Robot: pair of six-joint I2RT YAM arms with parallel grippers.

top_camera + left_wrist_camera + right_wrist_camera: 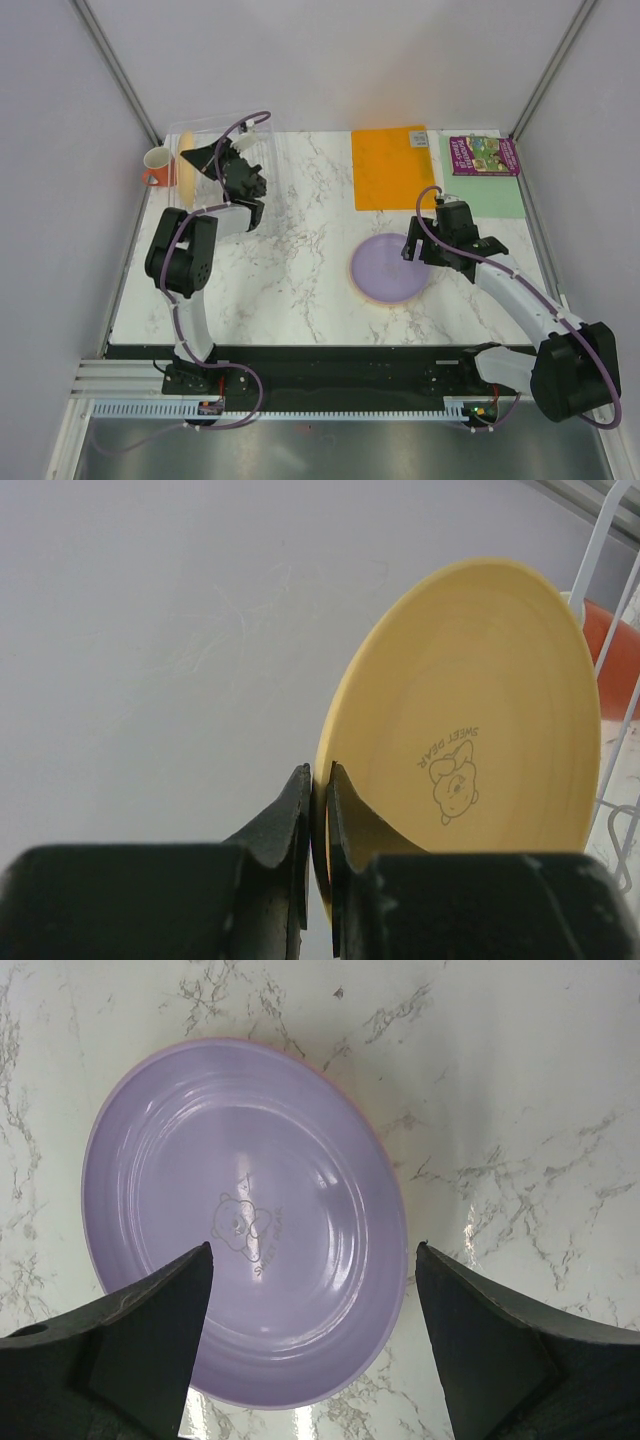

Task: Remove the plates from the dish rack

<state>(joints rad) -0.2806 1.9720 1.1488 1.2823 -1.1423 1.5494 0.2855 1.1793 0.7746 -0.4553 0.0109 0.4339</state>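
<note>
Left gripper (318,776) is pinched narrow on the rim of a yellow plate (480,730), one finger on each face of the edge. The plate stands on edge in the dish rack (255,130) at the far left of the table (300,270), so the thin rim is the only part a two-finger grip can take. White rack wires show just beside it in the left wrist view. An orange mug (157,163) sits at the rack's left end, close behind the plate.

Right gripper (312,1260) is spread wide and holds nothing. It hangs over the purple plate (240,1220), which lies flat and face up on the table right of centre, well apart from the rack. This looks like the drop spot for unloaded plates. A thin pinkish edge shows along the purple rim. It may be another plate underneath, but I cannot tell.

Both plates are round, shallow, smooth plastic with a small bear print in the middle. The yellow one is matte, the purple one glossy with light glare. The rack is white wire and hard to see from above. The tabletop is white marble pattern, flat and slick.

An orange mat (392,165) and a purple book (484,155) lie at the far right and play no part here.

My read: one plate is being pulled and at least one is already out.
</note>
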